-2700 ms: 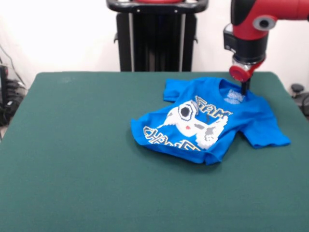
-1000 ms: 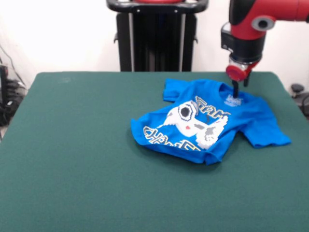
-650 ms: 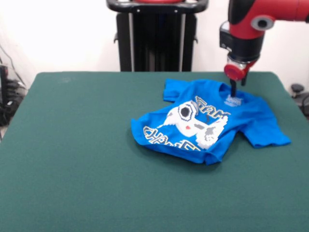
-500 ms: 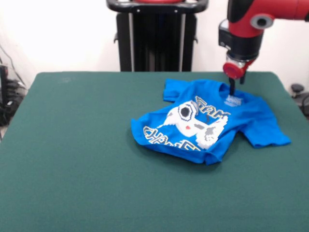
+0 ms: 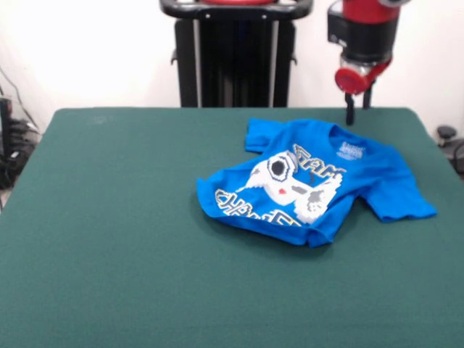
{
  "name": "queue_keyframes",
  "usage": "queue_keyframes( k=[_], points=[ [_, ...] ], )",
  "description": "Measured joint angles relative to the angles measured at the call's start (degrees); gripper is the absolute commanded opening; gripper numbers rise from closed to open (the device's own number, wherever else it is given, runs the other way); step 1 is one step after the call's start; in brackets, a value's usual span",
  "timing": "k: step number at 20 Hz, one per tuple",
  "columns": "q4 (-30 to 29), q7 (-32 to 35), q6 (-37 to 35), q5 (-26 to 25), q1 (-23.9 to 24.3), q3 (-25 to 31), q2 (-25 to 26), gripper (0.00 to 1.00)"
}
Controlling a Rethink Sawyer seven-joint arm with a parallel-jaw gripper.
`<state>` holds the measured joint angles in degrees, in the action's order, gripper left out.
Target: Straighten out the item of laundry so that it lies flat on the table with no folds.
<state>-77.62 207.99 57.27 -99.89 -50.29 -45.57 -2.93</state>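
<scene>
The item of laundry [image 5: 312, 181] is a bright blue T-shirt with a white controller print and "GAME CHANGER" lettering. It lies on the right half of the dark green table [image 5: 116, 239]. Its collar points to the far side, one sleeve spreads to the right, and its lower part is bunched and folded at the near left. My gripper [image 5: 357, 114] hangs on the red arm above the table's far edge, just beyond the collar and clear of the cloth. Its two dark fingers stand apart and hold nothing.
The black pedestal [image 5: 235, 54] stands behind the table's far edge. Cables and dark gear [image 5: 11, 145] lie off the table's left side. A dark object [image 5: 448, 138] sits off the right edge.
My gripper has lifted off the shirt's collar, rising and drifting slightly left. The shirt has stayed where it lay.
</scene>
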Motion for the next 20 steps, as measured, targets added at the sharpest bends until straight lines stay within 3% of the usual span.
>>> queue_keyframes(
  k=[9, 20],
  points=[
    [-0.02, 0.00, -1.72, 0.25, 3.43, -4.88, -2.69, 1.00],
    [0.89, 0.00, -4.95, -2.35, 13.48, -9.58, -2.81, 1.00]
  ],
)
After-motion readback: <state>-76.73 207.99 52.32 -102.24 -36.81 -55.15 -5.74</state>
